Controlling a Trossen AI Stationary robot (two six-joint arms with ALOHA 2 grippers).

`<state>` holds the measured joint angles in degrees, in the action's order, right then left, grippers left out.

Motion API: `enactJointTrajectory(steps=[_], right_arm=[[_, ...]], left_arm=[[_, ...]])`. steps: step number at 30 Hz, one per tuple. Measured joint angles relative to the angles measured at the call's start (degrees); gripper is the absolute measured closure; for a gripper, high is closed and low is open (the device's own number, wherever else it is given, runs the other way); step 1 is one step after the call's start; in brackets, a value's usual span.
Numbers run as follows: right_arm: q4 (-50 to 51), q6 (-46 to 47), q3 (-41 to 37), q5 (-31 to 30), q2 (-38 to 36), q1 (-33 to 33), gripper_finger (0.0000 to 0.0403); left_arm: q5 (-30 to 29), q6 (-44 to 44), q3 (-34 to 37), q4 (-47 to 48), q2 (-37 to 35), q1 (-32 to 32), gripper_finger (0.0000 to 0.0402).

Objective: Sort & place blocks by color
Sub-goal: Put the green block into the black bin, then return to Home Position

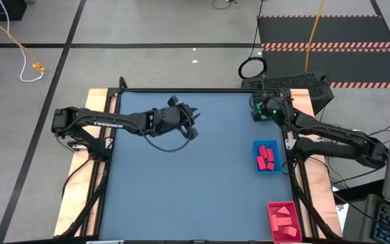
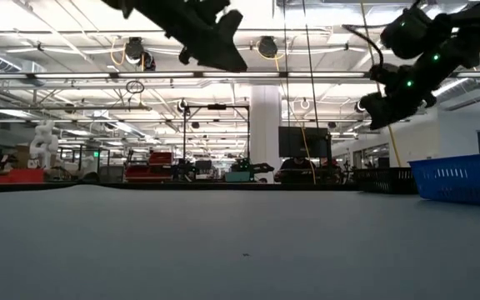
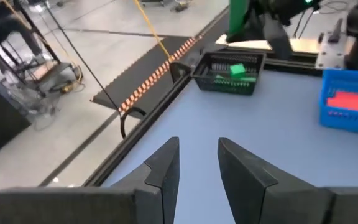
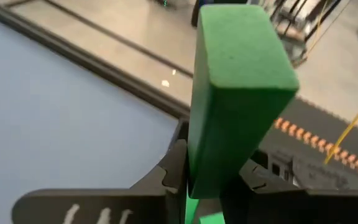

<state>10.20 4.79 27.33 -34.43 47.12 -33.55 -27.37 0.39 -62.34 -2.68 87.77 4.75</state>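
While clamped upright, green block between right pincer fingers.

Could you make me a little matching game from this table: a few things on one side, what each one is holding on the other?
Things:
1. blue tray
2. black tray
3. right gripper
4. left gripper

Contents:
A. nothing, fingers apart
B. a green block gripped upright
C. red blocks
D. green blocks

Pairs: 1-C, 2-D, 3-B, 4-A
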Motion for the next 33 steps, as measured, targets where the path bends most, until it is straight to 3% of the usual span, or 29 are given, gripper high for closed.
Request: enactJointTrajectory(steps=[5, 13, 17, 29, 33], right_arm=[[1.8, 2.4, 0.0, 4.1, 1.7, -4.1, 0.0353], [2.1, 5.0, 0.0, 4.6, 1.9, -4.4, 0.0207], [2.1, 5.2, 0.0, 5.6, 1.8, -4.2, 0.0170], [0.8, 6.7, 0.0, 21.8, 1.6, -4.1, 0.0173], [-1.3, 6.7, -0.4, 31.6, 1.6, -3.8, 0.0178]], left_arm=[[6.5, -1.6, 2.3, -2.3, -0.9, 3.6, 0.0289], [8.2, -1.4, 4.5, -2.2, -1.9, 5.3, 0.0289], [8.2, -1.0, 4.7, -1.7, -1.6, 5.4, 0.0289], [7.8, -4.0, 4.7, -0.5, -1.7, 5.4, 0.0289], [8.2, -3.5, 4.7, -1.5, -1.7, 4.6, 0.0289]])
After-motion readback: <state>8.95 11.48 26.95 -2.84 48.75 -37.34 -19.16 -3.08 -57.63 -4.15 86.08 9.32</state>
